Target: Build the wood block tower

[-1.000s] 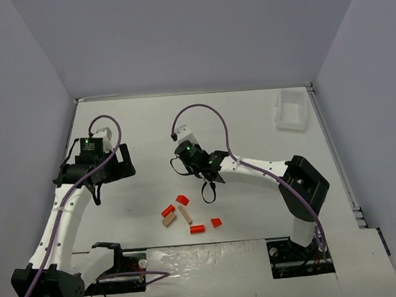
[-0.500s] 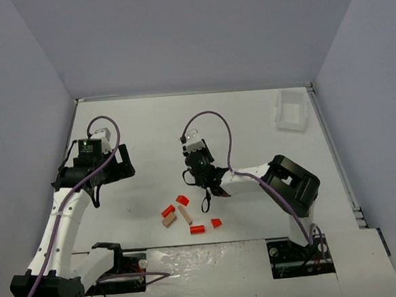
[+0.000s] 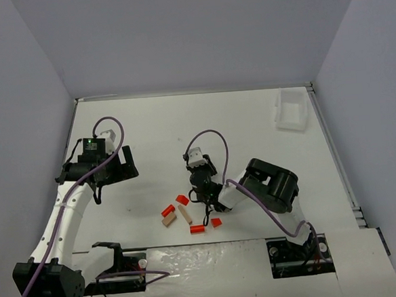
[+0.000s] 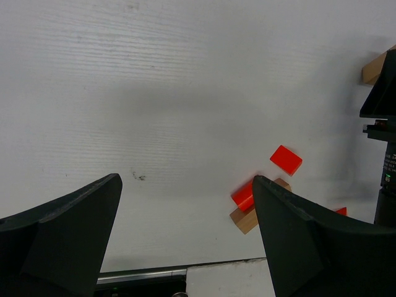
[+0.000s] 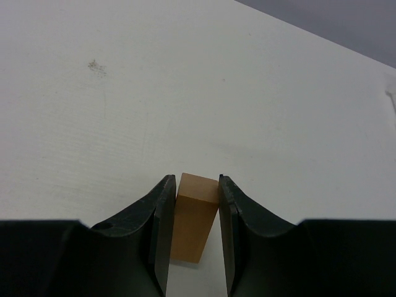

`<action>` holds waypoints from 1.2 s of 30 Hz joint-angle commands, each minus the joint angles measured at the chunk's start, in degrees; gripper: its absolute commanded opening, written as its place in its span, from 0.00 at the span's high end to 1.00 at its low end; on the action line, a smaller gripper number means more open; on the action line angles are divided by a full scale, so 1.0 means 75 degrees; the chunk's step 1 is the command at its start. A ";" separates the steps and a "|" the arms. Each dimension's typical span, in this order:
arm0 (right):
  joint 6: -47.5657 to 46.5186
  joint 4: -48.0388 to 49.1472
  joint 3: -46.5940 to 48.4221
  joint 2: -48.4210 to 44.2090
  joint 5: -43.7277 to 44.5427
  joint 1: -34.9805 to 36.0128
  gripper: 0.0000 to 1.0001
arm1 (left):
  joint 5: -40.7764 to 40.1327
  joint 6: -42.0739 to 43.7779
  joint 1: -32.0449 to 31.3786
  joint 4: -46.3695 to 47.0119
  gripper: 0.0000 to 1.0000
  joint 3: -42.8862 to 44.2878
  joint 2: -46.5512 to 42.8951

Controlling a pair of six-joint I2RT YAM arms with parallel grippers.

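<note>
My right gripper point(image 3: 202, 193) is shut on a tan rectangular block point(image 5: 193, 216), holding it end-down at the white table point(image 3: 142, 125), just behind the loose blocks. That block's end also shows in the left wrist view point(image 4: 373, 68). On the table lie a red wedge point(image 3: 182, 199), a red cylinder point(image 3: 167, 210) against a tan block point(image 3: 168, 220), another tan block point(image 3: 185, 214), a red cylinder point(image 3: 197, 229) and a red wedge point(image 3: 216, 222). My left gripper point(image 4: 185, 179) is open and empty, hovering left of them.
A white rectangular tray point(image 3: 291, 109) stands at the far right corner. Grey walls enclose the table on three sides. The near edge carries a white strip point(image 4: 223, 281) and the arm bases.
My right gripper has moved down and slightly right, just behind the loose blocks, with the arm folding in. The left arm has barely moved.
</note>
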 commanded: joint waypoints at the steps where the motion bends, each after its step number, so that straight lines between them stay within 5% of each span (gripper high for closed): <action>1: 0.0376 0.1531 -0.0569 -0.0024 0.0415 0.0163 0.97 | 0.0169 -0.0004 -0.0035 0.0098 0.16 0.0095 0.0016; 6: 0.1180 0.1236 -0.1028 -0.0132 0.0489 0.0248 0.70 | 0.0161 0.0003 -0.0047 0.0090 0.16 0.0045 0.0027; 12: 0.1647 0.0533 -0.1171 -0.0623 0.0468 0.0258 0.51 | 0.0230 -0.0054 -0.0047 0.0102 0.16 0.0067 0.0017; 21: 0.2509 -0.2902 -0.0789 -0.2978 0.0302 0.0271 0.19 | 0.0241 -0.0104 -0.0056 0.0104 0.16 0.0103 -0.0245; 28: 0.3473 -0.6947 0.0799 -0.4246 -0.0597 -0.0045 0.10 | 0.0146 -0.0101 -0.0048 0.0089 0.16 0.0092 -0.0490; 36: 0.4603 -1.0530 0.2837 -0.3512 -0.2405 -0.0825 0.17 | 0.0030 -0.0039 -0.0059 -0.0033 0.16 0.0088 -0.0580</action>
